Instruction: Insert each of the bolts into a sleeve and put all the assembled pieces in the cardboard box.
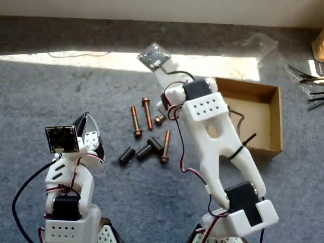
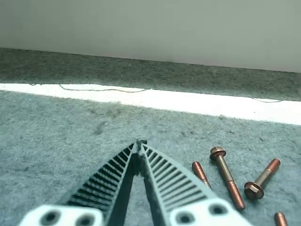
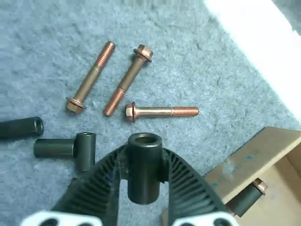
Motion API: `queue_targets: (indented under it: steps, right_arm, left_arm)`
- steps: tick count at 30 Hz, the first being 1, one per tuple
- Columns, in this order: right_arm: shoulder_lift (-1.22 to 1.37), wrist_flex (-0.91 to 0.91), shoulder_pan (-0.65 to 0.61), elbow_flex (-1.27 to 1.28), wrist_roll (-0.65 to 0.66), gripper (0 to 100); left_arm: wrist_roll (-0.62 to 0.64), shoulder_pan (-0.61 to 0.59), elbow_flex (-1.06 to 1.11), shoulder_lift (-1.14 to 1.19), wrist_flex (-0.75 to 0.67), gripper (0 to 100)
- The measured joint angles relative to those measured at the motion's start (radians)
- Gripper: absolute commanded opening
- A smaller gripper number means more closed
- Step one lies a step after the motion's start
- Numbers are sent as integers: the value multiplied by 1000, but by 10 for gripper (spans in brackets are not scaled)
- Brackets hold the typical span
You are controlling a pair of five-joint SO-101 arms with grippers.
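My right gripper (image 3: 144, 153) is shut on a black sleeve (image 3: 143, 167), held upright above the carpet beside the cardboard box (image 3: 254, 157). Three copper bolts (image 3: 162, 112) lie just beyond it, one nearly crosswise and two slanted. Three more black sleeves (image 3: 54, 147) lie to the side. Inside the box rests a sleeve with a bolt head (image 3: 257, 186) showing. My left gripper (image 2: 138, 145) is shut and empty, hovering over the carpet with bolts (image 2: 227, 176) off to one side. In the high view the bolts (image 1: 135, 121) and sleeves (image 1: 144, 152) lie between the two arms.
The cardboard box (image 1: 276, 121) sits open at the right of the carpet, partly under the right arm (image 1: 217, 136). A clear plastic bag (image 1: 253, 45) lies behind it. Dark tools (image 1: 309, 81) rest at the far right edge.
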Motion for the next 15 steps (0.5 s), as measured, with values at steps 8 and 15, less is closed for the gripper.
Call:
queue_targets:
  steps: [8,15]
  right_arm:
    - [-175,80,-2,0,0,4]
    - [-313,150,-2,0,0,4]
  left_arm:
    - [0,0,0,0,0,11]
    - [0,0,0,0,0,11]
